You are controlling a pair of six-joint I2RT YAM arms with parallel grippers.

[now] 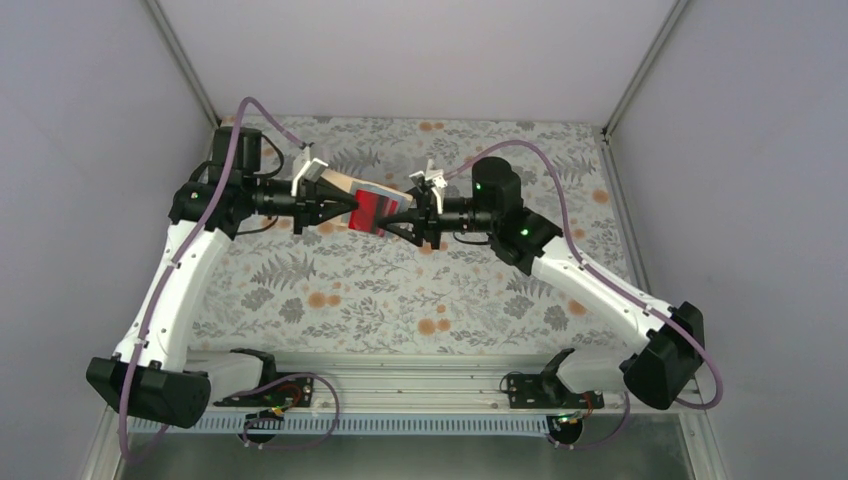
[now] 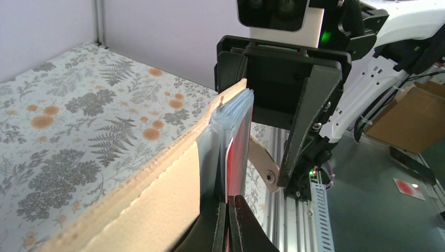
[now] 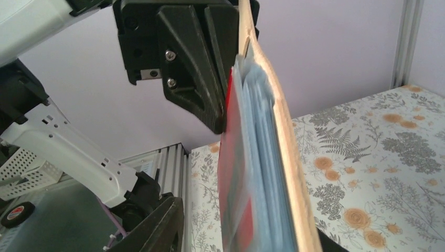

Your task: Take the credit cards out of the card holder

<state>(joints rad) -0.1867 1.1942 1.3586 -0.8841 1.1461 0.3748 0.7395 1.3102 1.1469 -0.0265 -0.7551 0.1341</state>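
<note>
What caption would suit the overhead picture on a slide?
Above a floral table, the left gripper pinches the red card in a tan card holder; the open right gripper straddles the holder.

Card holder (image 1: 340, 186): tan outside, pale blue-grey pockets inside, held on edge and slightly tilted, clear above floral table (image 1: 400, 300), over its far middle. Red credit card (image 1: 378, 211) lies flat against the pocket side, partly exposed.

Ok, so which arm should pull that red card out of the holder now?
Left, probably. The left fingers pinch the red card and hold it aloft. The card holder lies toward the right fingers, which sit open around its end.
</note>
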